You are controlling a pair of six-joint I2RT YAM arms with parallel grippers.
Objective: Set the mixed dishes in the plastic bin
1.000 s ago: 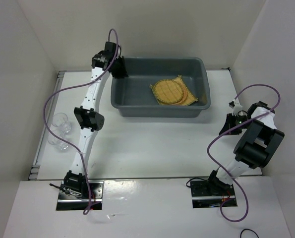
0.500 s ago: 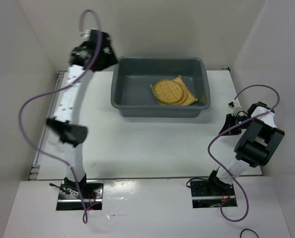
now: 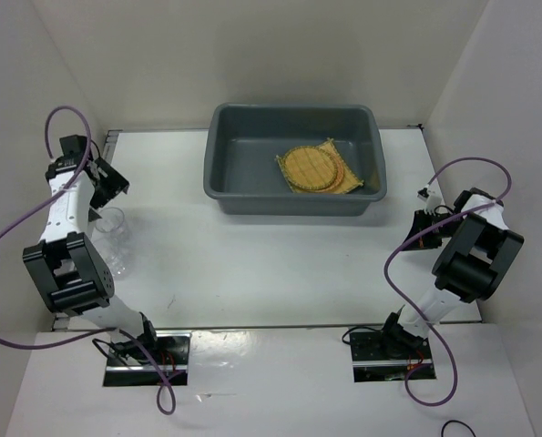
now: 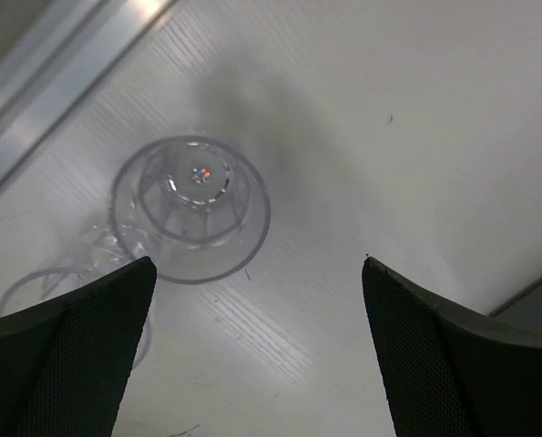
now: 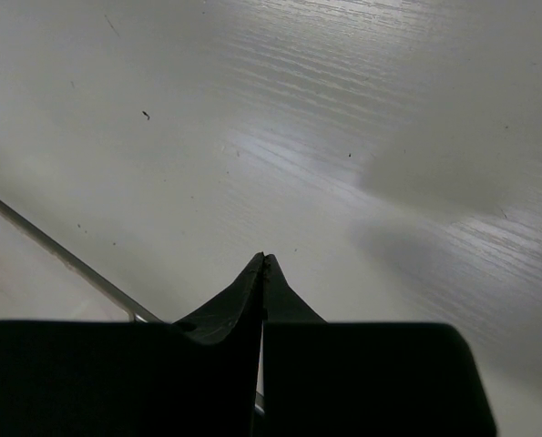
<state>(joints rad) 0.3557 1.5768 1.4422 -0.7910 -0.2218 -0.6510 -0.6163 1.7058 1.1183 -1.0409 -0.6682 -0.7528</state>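
1 clear cup (image 4: 190,208) stands at left under the left gripper (image 4: 257,264), jaws spread to straddle it; the right gripper (image 5: 263,259), clenched empty, idles right.

The middle of the table (image 3: 280,264) between the two arms is left open, and the plastic bin (image 3: 289,202) can be reached across it from the near side. Inside the bin, the right half is taken up by the stacked mats (image 3: 318,168), while the left half of its floor is seen bare. At the left edge, room is narrowed by the side wall (image 3: 34,137) and a metal rail (image 4: 52,91). An upright clear cup (image 4: 190,208) is seen just ahead of the widely parted left gripper (image 4: 257,264), with a second cup (image 3: 114,259) just beside it. The right gripper (image 5: 263,259), pressed shut, is found close to the right wall (image 3: 516,118).
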